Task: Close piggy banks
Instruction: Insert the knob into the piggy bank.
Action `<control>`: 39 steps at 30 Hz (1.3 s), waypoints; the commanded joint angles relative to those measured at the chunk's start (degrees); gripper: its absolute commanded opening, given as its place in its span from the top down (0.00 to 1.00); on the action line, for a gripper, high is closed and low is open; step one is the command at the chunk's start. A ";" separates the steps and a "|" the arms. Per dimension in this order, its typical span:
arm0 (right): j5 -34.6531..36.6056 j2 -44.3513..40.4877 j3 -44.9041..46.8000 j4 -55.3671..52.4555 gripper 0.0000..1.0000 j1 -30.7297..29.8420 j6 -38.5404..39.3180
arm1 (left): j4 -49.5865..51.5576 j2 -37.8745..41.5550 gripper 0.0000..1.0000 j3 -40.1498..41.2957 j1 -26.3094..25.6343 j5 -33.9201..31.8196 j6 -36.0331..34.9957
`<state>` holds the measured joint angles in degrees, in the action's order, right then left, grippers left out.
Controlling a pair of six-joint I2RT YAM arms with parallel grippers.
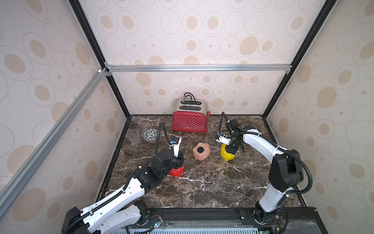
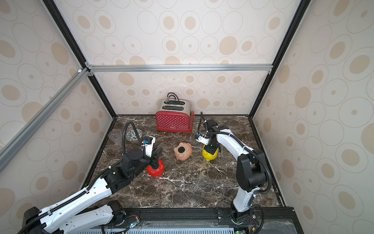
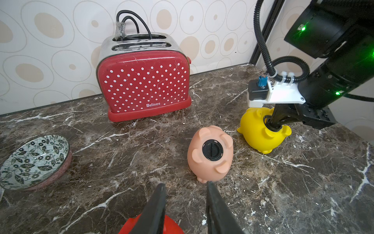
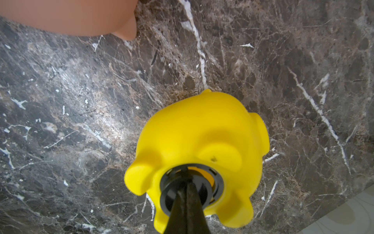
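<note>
Marble tabletop (image 1: 212,182), three pigs. Peach pig (image 1: 201,154) lies at centre, belly up, its hole already filled in black. Yellow pig (image 1: 227,156) sits at its 3 o'clock, also belly up. My right gripper (image 4: 184,172) is closed, tips down in the middle of the black plug (image 4: 218,188); whether they pinch a ridge there I cannot tell. Yellow shows inside the ring on one side, so I judge the plug skew, not yet seated. Red pig (image 2: 156,172) sits at 8 o'clock from the peach one, under my left gripper (image 3: 185,185), whose jaws stand narrowly parted with nothing between the tips. Step in hand, as I read it: seating the yellow pig's plug. To do it well I would level the ring before any twist, press straight along the hole's axis, and go gently, since nothing braces the pig and it may roll or skid.
</note>
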<state>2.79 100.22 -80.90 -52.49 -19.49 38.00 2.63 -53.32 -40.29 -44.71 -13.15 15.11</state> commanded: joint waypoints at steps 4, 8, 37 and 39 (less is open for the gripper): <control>1.04 0.93 0.54 0.65 1.00 0.24 1.17 | 0.35 0.85 0.66 0.12 0.33 -0.30 -0.92; 0.32 -0.23 1.16 1.69 1.00 0.14 1.94 | 0.27 0.94 0.66 0.15 0.37 -0.30 -0.89; -2.67 -1.79 6.90 8.00 1.00 0.06 -7.75 | -4.02 -12.93 0.66 -7.26 1.13 15.52 6.62; -2.79 -1.88 7.23 8.09 1.00 0.06 -8.08 | -3.40 -18.45 0.65 -10.87 3.45 22.12 8.92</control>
<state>1.61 97.95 -75.75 -44.56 -19.49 31.46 0.89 -67.31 -45.76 -43.62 -0.71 19.92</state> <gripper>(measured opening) 0.041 0.347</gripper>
